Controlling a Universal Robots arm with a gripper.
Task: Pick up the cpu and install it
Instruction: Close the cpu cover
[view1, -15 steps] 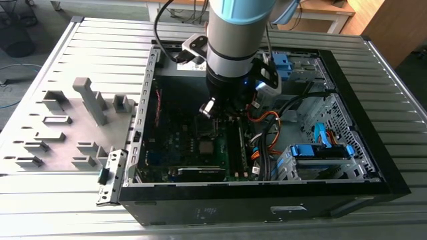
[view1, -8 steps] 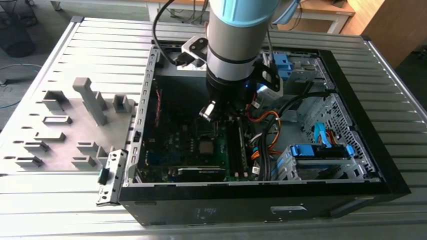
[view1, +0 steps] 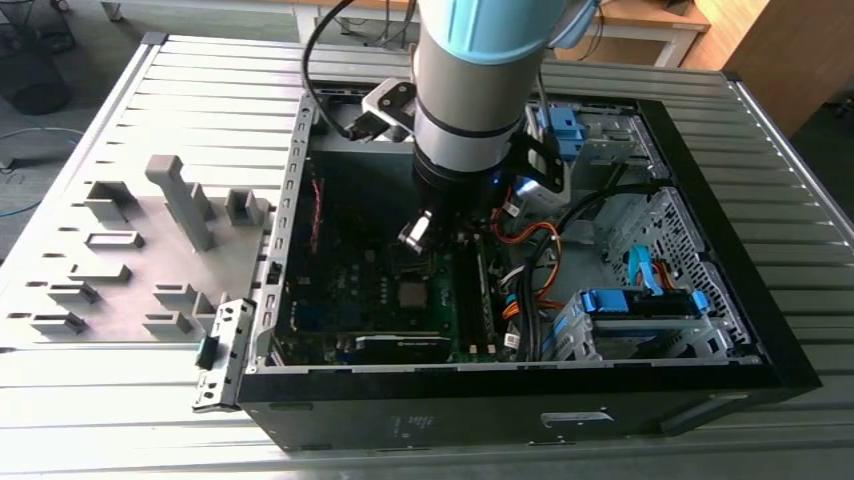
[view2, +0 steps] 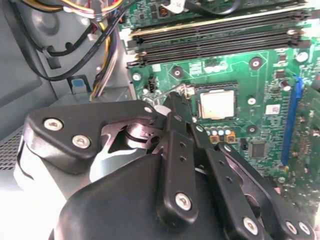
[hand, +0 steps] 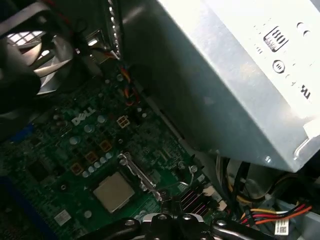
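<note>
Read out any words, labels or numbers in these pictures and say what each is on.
motherboard: white maker's logo, left unquoted; other markings too small.
power supply: label marks, too blurred to read.
cable tag: barcode sticker, too small.
computer case: front sticker, too small.
cpu: no readable print.

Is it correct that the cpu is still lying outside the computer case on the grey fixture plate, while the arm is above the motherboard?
Not quite. The cpu is not on the fixture plate; it already sits in its socket on the motherboard inside the computer case, as both wrist views show. The arm is indeed above the motherboard, as the exterior view shows.
</note>
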